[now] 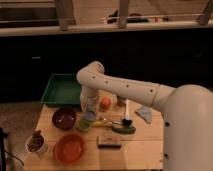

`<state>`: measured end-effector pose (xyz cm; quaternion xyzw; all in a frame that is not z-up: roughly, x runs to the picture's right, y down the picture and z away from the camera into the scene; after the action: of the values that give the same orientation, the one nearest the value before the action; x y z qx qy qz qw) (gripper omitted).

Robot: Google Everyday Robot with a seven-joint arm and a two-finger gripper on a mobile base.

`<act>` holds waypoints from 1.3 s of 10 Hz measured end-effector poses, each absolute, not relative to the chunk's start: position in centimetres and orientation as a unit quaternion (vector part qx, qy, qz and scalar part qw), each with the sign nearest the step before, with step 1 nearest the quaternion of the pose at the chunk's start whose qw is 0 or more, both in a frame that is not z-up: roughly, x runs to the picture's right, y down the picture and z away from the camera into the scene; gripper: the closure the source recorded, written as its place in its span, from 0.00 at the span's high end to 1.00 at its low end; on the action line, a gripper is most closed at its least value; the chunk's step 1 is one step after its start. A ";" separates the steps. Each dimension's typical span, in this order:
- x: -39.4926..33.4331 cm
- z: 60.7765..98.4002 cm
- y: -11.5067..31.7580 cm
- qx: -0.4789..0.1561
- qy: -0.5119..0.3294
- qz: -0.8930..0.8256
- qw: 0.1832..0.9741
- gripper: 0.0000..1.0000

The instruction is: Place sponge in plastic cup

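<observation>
Green plastic cup [83, 124] sits on the wooden table [145, 142] just left of centre frame, directly under the gripper [89, 113]. Your claw hangs at the end of the white arm [120, 89], pointing down over that cup, with something pale blue, likely the sponge [90, 115], at its tip; whether the claw grips it or has let go, you cannot tell. Keep the wrist vertical and centred on the cup's mouth, lower until the sponge sits inside the rim, then release. Watch the orange ball [105, 103] just to the right and the dark red bowl [64, 118] to the left, and avoid nudging the cup sideways.
</observation>
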<state>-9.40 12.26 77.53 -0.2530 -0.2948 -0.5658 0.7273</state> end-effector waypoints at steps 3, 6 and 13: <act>-12.4 76.6 13.5 -0.274 -0.303 -0.588 0.698 0.01; -12.5 76.1 14.3 -0.298 -0.299 -0.585 0.692 0.05; -12.6 75.2 15.2 -0.319 -0.298 -0.580 0.688 0.74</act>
<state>-12.64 15.20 75.23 -0.3194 -0.2984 -0.5797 0.6876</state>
